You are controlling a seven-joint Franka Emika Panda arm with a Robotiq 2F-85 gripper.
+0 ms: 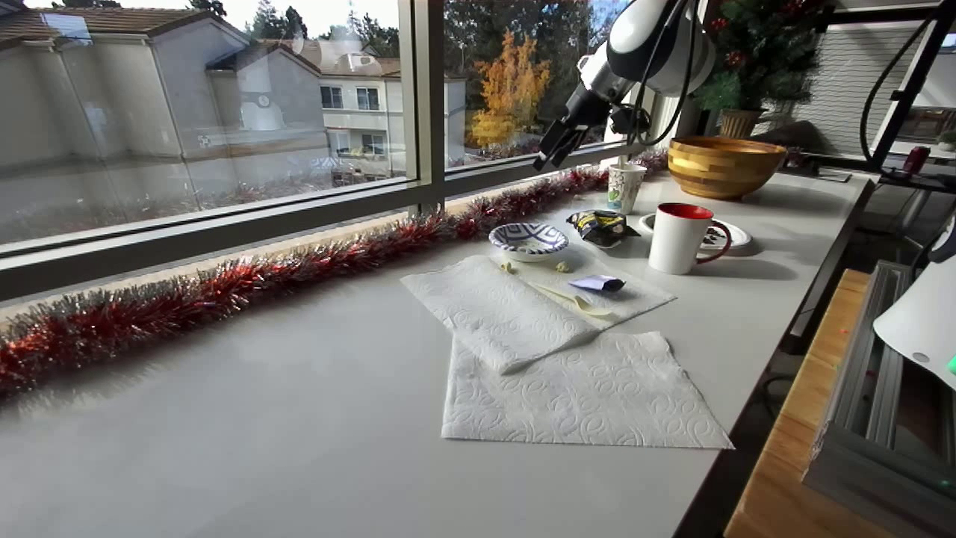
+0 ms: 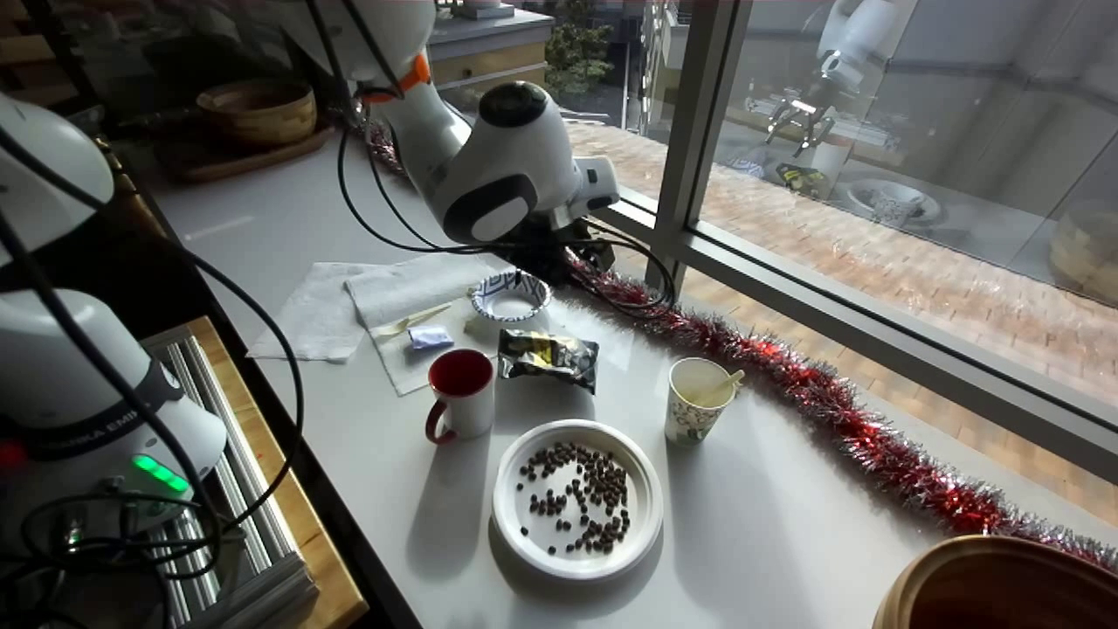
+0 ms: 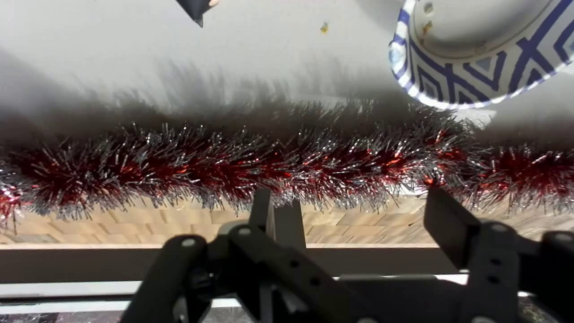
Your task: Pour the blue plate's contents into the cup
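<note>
The blue plate (image 1: 528,240), a small dish with a blue-and-white pattern, sits upright on the table near the window in both exterior views (image 2: 511,297). It is partly cut off at the upper right of the wrist view (image 3: 475,80); a few small bits show inside. The cup (image 1: 676,243), a white mug with red inside and a red handle, stands upright in both exterior views (image 2: 467,411). It is out of the wrist view. My gripper (image 1: 550,158) is open and empty, raised by the window beyond the plate, apart from it. In the wrist view its fingers (image 3: 347,202) are spread over the tinsel.
A tinsel garland (image 3: 224,168) runs along the window. A snack packet (image 2: 548,358), a paper cup (image 2: 694,411) with a stick in it, and a white plate (image 2: 576,570) of dark beans stand near the mug. Paper towels (image 1: 582,388) and a golden-brown bowl (image 1: 724,168) are on the table.
</note>
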